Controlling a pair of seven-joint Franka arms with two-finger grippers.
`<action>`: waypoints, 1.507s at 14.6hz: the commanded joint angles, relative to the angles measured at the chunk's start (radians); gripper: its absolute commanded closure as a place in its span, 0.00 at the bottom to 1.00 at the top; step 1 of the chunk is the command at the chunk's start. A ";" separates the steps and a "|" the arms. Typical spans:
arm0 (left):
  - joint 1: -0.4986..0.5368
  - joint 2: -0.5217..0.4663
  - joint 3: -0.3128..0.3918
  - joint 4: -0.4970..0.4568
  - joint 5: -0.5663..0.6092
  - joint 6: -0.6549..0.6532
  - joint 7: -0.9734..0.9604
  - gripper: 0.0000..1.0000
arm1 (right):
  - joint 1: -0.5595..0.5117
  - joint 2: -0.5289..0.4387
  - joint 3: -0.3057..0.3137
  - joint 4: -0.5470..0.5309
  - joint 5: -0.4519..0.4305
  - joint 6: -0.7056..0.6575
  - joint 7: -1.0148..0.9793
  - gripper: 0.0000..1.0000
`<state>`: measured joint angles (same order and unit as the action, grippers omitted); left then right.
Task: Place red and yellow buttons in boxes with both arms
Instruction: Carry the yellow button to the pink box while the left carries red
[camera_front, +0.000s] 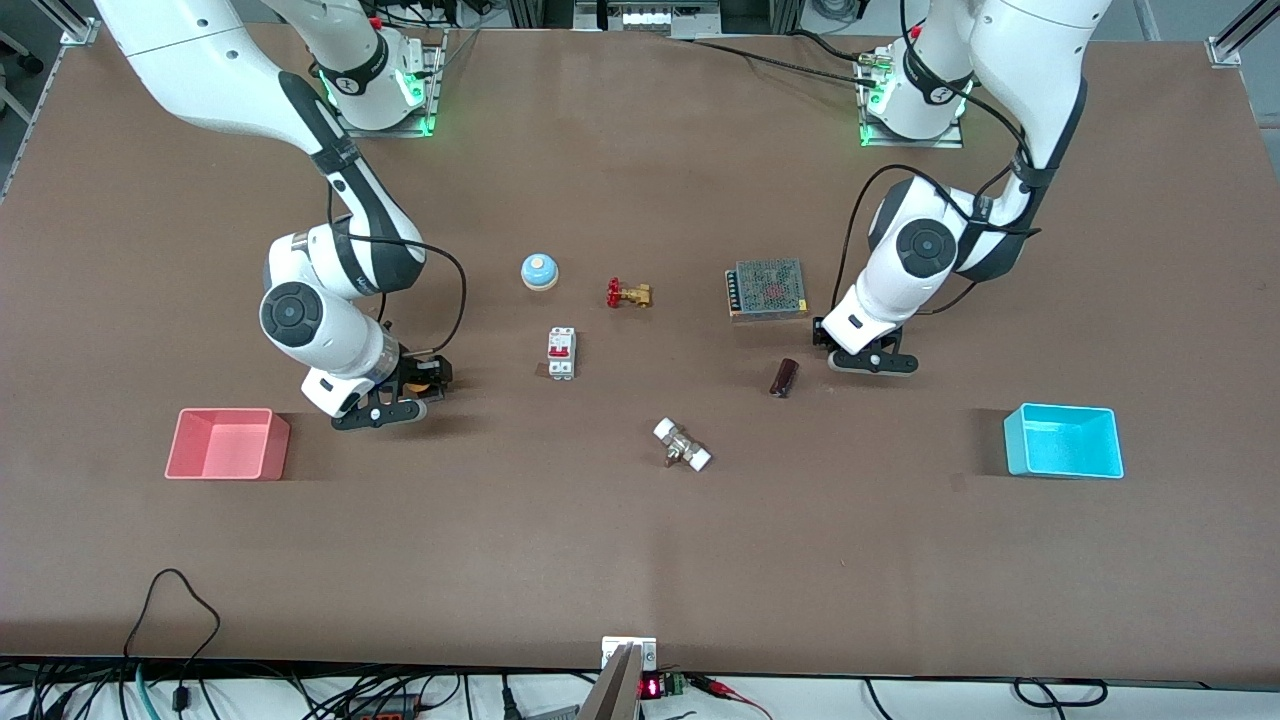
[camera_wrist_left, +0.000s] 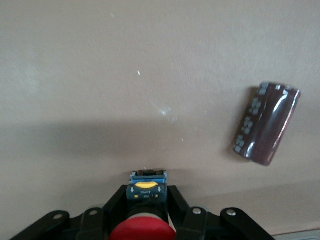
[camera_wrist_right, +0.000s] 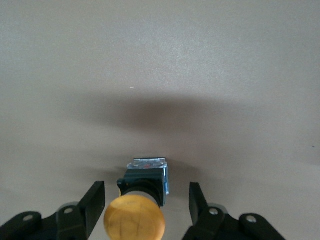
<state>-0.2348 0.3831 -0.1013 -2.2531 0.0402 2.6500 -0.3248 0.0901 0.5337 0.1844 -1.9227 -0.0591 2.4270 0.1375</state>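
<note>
My left gripper (camera_front: 868, 358) is down at the table, nearer to the front camera than the mesh-topped unit. In the left wrist view it (camera_wrist_left: 146, 194) is shut on the black body of the red button (camera_wrist_left: 142, 231), which is hidden in the front view. My right gripper (camera_front: 403, 396) is low beside the pink-red box (camera_front: 228, 444). In the right wrist view it (camera_wrist_right: 146, 196) is open, with the yellow button (camera_wrist_right: 134, 218) standing between its fingers and a gap on each side. An orange speck of that button (camera_front: 421, 378) shows in the front view. The cyan-blue box (camera_front: 1063, 441) sits toward the left arm's end.
A dark brown cylinder (camera_front: 784, 377) lies beside the left gripper and shows in the left wrist view (camera_wrist_left: 266, 123). A mesh-topped unit (camera_front: 768, 288), brass valve (camera_front: 628, 294), blue-and-white bell (camera_front: 539, 270), white breaker (camera_front: 561, 353) and white-ended fitting (camera_front: 682, 445) sit mid-table.
</note>
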 joint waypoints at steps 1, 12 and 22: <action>0.028 -0.059 0.008 0.047 0.012 -0.111 -0.005 0.97 | -0.001 -0.001 0.006 -0.007 -0.010 0.015 -0.012 0.48; 0.170 0.034 0.017 0.616 0.023 -0.706 0.157 0.93 | -0.076 -0.121 0.004 0.040 -0.007 -0.119 -0.079 0.70; 0.426 0.266 0.017 0.805 0.184 -0.596 0.461 0.93 | -0.141 -0.091 -0.233 0.366 0.111 -0.416 -0.300 0.70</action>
<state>0.1559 0.5846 -0.0716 -1.5130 0.2030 2.0355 0.0927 -0.0512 0.3924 -0.0033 -1.6061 0.0183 2.0200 -0.0787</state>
